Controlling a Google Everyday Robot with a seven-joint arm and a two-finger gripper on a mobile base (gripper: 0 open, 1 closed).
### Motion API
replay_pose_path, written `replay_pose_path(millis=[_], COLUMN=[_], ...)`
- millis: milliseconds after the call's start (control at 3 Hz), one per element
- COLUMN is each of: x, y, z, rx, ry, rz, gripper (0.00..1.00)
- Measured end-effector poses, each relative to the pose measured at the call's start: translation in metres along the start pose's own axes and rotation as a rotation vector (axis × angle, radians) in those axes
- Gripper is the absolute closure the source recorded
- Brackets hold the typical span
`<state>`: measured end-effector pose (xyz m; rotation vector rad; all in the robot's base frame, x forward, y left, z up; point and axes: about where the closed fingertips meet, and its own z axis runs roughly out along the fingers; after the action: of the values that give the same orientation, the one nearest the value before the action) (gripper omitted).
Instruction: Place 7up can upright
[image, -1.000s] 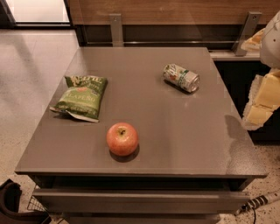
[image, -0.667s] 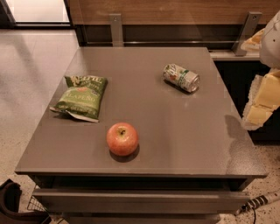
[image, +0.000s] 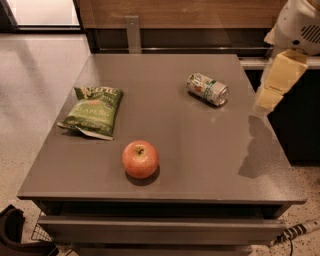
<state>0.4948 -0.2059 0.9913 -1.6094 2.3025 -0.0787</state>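
The 7up can (image: 207, 89) lies on its side on the grey table (image: 200, 150), at the far right, with its silver end facing right and toward me. It has a white and green label with red marks. My gripper (image: 278, 80) hangs at the right edge of the view, above the table's right side. It is to the right of the can, apart from it, and holds nothing I can see.
A green chip bag (image: 92, 111) lies flat at the left of the table. A red apple (image: 140, 159) sits near the front middle. A wooden wall and dark ledge run behind the table. Pale floor lies to the left.
My gripper and arm have moved a little up and to the left, toward the table's right edge. The can, apple and bag have not moved.
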Motion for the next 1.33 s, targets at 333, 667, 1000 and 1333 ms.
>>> replay_pose_path(millis=[333, 667, 1000, 1333], x=[-0.044, -0.066, -0.076, -0.075], y=[-0.046, -0.069, -0.088, -0.102], z=[0.027, 0.043, 0.067, 0.09], rx=[0.003, 0.025, 0.02, -0.005], ry=[0.05, 0.075, 0.111, 0.127], rz=[0.148, 0.251, 0.331, 0.388], gripper=[0.0, 0.0, 0.0, 0.0])
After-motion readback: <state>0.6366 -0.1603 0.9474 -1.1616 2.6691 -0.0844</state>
